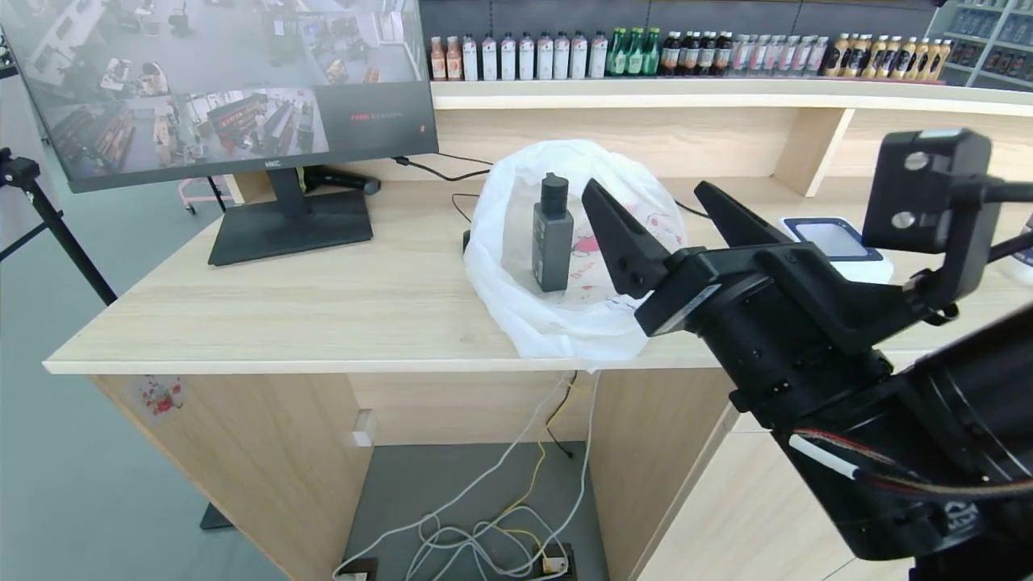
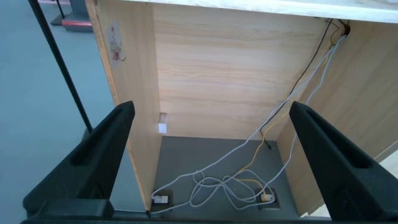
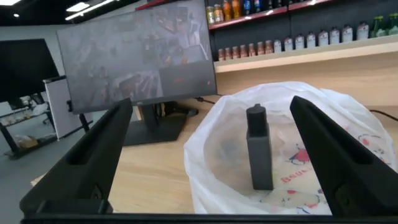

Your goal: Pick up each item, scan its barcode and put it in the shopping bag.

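1 dark-grey bottle (image 1: 553, 238), black-capped, upright

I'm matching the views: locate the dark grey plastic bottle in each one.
Head view: dark grey plastic bottle upright at centre, inside the white plastic bag.
Left wrist view: desk underside and white cables.
Right wrist view: bottle upright inside that bag.
Shared landmark: the bag.

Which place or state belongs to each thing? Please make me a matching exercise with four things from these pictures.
Things:
1. dark bottle
2. monitor
3. right claw
4. cables

Places or states:
a. under the counter
b. open, holding nothing
c. upright in the white bag
d. on the counter, left side

Pairs: 1-c, 2-d, 3-b, 4-a
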Robot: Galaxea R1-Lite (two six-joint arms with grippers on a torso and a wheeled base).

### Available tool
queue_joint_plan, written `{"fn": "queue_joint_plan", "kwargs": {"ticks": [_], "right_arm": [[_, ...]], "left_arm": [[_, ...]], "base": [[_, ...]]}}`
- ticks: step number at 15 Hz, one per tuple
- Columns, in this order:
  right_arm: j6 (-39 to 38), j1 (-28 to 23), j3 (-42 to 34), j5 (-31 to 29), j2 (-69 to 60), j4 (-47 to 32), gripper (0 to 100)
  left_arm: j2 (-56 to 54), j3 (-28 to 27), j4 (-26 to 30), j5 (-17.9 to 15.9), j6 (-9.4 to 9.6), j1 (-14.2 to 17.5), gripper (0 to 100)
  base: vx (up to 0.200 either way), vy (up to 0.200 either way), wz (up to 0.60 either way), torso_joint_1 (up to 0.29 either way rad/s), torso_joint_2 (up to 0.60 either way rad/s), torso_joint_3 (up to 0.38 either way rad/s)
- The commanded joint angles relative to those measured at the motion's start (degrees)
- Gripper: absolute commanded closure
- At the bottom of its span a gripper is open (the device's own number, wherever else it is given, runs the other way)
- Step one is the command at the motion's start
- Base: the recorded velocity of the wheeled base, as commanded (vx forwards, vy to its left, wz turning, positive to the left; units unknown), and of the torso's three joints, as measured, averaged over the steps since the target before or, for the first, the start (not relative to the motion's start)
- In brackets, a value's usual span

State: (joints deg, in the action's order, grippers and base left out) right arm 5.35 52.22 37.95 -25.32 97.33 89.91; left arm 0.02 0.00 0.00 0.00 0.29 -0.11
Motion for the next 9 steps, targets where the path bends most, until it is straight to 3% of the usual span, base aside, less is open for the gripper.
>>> {"fn": "queue_joint_plan", "kwargs": {"ticks": [1,2,9], "right_arm": [[-0.2,-0.6,-4.8,-0.4,-1.6,0.1,0],[-0.2,-1.3,-5.6,-0.4,-2.1,0.1,0],[-0.5,-6.8,-6.5,-0.3,-4.3,0.1,0]], "left_arm": [[0.0,0.0,0.0,0.0,-0.03,0.0,0],[0.0,0.0,0.0,0.0,-0.12,0.1,0],[0.0,0.0,0.0,0.0,-0.47,0.1,0]], "base": [[0.000,0.000,0.00,0.000,0.00,0.000],[0.000,0.000,0.00,0.000,0.00,0.000],[0.000,-0.200,0.00,-0.002,0.00,0.004]]}}
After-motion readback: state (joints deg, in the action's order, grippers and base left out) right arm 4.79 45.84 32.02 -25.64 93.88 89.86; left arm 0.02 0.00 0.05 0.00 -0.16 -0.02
